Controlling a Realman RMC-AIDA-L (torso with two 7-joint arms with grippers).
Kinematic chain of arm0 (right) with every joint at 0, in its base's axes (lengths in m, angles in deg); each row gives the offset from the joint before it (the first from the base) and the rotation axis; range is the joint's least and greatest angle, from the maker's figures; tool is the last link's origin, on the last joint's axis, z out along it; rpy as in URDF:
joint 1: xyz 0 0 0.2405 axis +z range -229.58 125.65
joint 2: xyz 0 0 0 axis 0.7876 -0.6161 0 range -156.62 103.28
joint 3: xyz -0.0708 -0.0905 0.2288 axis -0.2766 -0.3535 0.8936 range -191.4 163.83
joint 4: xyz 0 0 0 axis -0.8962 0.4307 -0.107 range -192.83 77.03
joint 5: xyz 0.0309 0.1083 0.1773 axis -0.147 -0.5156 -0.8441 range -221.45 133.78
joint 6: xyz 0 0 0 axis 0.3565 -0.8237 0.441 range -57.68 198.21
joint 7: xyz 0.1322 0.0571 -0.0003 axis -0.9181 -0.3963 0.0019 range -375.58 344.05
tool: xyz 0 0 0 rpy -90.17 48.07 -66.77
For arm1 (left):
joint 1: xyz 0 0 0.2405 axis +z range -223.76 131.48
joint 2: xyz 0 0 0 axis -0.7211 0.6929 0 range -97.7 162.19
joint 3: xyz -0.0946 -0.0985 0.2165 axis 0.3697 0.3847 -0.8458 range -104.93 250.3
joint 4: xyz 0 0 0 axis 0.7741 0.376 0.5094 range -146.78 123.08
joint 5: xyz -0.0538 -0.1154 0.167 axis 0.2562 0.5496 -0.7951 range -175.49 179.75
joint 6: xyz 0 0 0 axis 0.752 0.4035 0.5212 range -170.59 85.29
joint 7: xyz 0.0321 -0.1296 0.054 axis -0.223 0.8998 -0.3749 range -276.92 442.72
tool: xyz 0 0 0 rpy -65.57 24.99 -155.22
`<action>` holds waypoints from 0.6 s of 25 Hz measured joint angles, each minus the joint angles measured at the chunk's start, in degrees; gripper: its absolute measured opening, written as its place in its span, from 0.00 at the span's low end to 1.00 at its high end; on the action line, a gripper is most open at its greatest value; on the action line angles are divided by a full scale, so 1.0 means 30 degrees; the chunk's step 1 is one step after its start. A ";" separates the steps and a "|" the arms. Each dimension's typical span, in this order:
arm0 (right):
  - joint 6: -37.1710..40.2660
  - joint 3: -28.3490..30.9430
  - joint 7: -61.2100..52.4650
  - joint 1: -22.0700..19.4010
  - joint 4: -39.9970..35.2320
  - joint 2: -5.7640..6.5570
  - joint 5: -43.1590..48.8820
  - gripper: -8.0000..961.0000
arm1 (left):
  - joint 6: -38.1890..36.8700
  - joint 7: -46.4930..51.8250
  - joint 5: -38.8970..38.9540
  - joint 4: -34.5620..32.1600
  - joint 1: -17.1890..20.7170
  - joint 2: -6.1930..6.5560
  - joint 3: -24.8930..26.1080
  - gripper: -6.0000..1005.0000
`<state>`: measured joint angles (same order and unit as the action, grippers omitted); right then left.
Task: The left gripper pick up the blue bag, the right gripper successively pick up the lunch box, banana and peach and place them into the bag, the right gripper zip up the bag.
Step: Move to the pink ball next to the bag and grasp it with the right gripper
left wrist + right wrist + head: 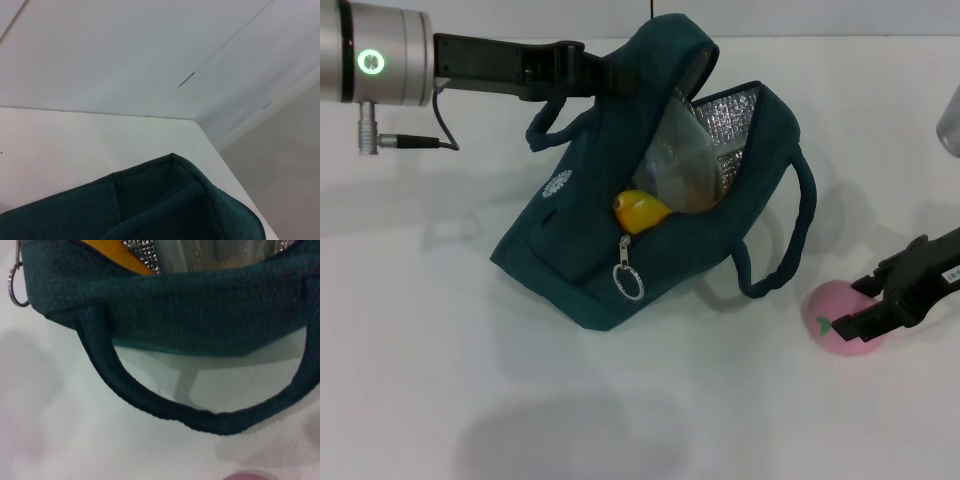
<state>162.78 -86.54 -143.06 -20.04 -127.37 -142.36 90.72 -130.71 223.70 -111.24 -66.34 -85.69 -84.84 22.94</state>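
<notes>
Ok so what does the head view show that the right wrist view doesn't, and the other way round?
Only the head view shows both arms: the left gripper at the top edge of the blue bag, holding it open, and the right gripper down at the peach on the table. It also shows the bag's white logo.

Only the right wrist view shows the loop handle close up against the table.

Both show the bag, the ring pull, the silver lining, the banana and the lunch box inside.

Blue bag (580, 240) tilted, unzipped, silver lining showing, top edge lifted. Lunch box (672, 165) and banana (641, 211) inside, banana tip poking out. Pink peach (838, 318) on counter (440, 360), right of bag.
</notes>
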 joint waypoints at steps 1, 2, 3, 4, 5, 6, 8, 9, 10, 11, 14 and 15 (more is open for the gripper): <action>-0.0082 -0.0006 0.0002 0.0001 0.0257 0.0006 -0.0001 0.59 | -0.0001 0.0000 0.0000 -0.0001 0.0000 -0.0004 -0.0001 0.06; -0.0132 -0.0007 0.0004 0.0004 0.0334 0.0012 0.0007 0.58 | -0.0002 0.0000 0.0000 -0.0001 0.0000 -0.0013 -0.0001 0.06; -0.0168 -0.0009 0.0005 0.0009 0.0387 0.0017 0.0023 0.58 | -0.0003 0.0000 0.0000 -0.0001 0.0000 -0.0019 0.0000 0.06; -0.0204 -0.0016 0.0006 0.0018 0.0450 0.0026 0.0042 0.58 | -0.0003 0.0000 0.0000 -0.0001 0.0000 -0.0021 -0.0001 0.06; -0.0212 -0.0022 0.0008 0.0024 0.0498 0.0028 0.0049 0.58 | -0.0004 0.0000 0.0000 -0.0001 0.0001 -0.0031 -0.0001 0.06; -0.0215 -0.0030 0.0008 0.0032 0.0546 0.0030 0.0051 0.58 | -0.0003 0.0000 0.0000 -0.0001 0.0000 -0.0039 -0.0001 0.06; -0.0221 -0.0035 0.0010 0.0041 0.0573 0.0038 0.0053 0.57 | -0.0003 0.0000 0.0000 -0.0001 0.0000 -0.0056 -0.0001 0.06; -0.0223 -0.0037 0.0010 0.0043 0.0574 0.0048 0.0067 0.57 | -0.0003 0.0000 0.0000 -0.0001 0.0001 -0.0056 0.0000 0.06; -0.0224 -0.0038 0.0009 0.0044 0.0577 0.0061 0.0097 0.57 | -0.0003 0.0000 0.0000 -0.0001 0.0000 -0.0056 0.0006 0.06; -0.0226 -0.0038 0.0010 0.0047 0.0579 0.0079 0.0136 0.56 | -0.0003 0.0000 0.0000 0.0000 0.0001 -0.0056 0.0013 0.06; -0.0227 0.0006 0.0025 0.0052 0.0548 0.0116 0.0214 0.56 | -0.0003 0.0000 0.0000 0.0000 0.0001 -0.0055 0.0025 0.06; -0.0233 0.0042 0.0058 0.0053 0.0514 0.0126 0.0221 0.56 | -0.0003 0.0000 0.0000 0.0000 0.0000 -0.0055 0.0026 0.06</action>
<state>162.08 -86.41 -142.88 -19.88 -125.83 -141.98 91.38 -130.72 223.70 -111.24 -66.34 -85.69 -85.01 23.02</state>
